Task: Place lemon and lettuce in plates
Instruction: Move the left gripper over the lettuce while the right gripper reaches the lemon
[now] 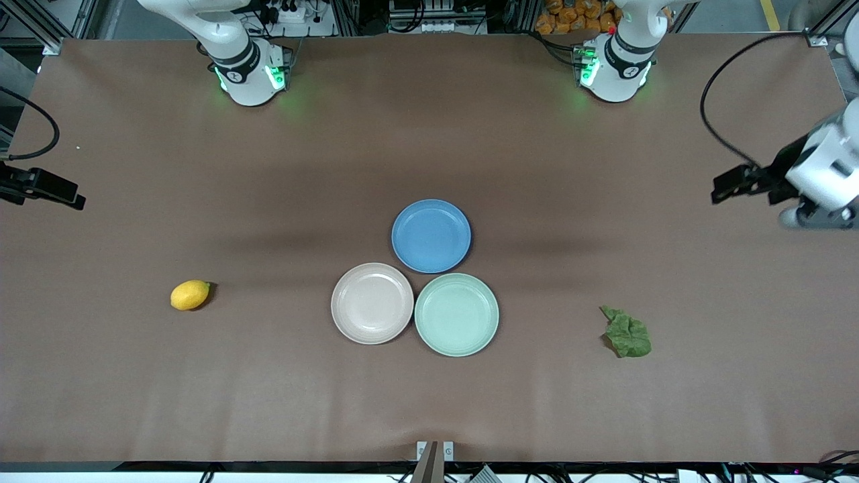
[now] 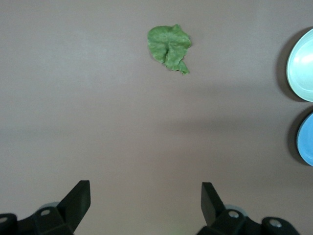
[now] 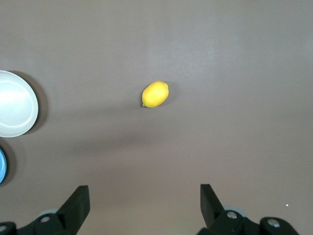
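Both of my grippers hang in the air with fingers spread wide and nothing between them: my left gripper (image 2: 145,205) up over the counter (image 1: 604,416) at the left arm's end, my right gripper (image 3: 145,208) over the right arm's end. With the beige plate (image 1: 372,303) as my landmark, the mint plate (image 1: 456,314) touches it toward the left arm's end, and the blue plate (image 1: 431,235) sits just farther from the front camera, not quite touching. My lemon (image 1: 190,294) lies well apart from the beige plate toward the right arm's end. My lettuce (image 1: 627,333) lies flat toward the left arm's end, well past the mint plate.
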You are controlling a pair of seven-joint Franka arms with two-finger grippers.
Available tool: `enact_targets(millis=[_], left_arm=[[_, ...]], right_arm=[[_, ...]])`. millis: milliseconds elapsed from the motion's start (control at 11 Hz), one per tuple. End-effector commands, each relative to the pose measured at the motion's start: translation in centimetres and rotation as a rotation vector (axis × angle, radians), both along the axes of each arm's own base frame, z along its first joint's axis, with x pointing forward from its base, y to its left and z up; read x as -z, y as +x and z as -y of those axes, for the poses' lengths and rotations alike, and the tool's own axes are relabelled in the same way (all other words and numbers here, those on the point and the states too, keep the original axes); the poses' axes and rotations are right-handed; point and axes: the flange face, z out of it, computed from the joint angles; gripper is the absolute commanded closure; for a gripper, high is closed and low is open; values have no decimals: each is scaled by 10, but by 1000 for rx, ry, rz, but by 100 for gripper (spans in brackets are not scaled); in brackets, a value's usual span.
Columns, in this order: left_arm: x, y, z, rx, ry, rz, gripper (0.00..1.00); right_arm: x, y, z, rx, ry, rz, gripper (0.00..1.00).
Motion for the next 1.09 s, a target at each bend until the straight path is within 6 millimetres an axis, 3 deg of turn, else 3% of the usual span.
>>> enact_targets(millis=[0, 273, 545, 818, 1000], left_arm=[[43, 28, 0, 32, -1, 13, 0], [97, 67, 5, 40, -12, 80, 0], [166, 97, 38, 111, 49, 125, 0], [221, 120, 40, 118, 20, 151, 0], [250, 125, 40, 116, 6, 157, 0]], right_arm=[[-1, 0, 4, -2, -6, 1, 0], [2, 3, 18, 23, 6, 24, 0], [11, 10, 19, 24, 4, 32, 0], [37, 19, 18, 23, 7, 36, 0], [55, 23, 20, 37, 55, 45, 0]])
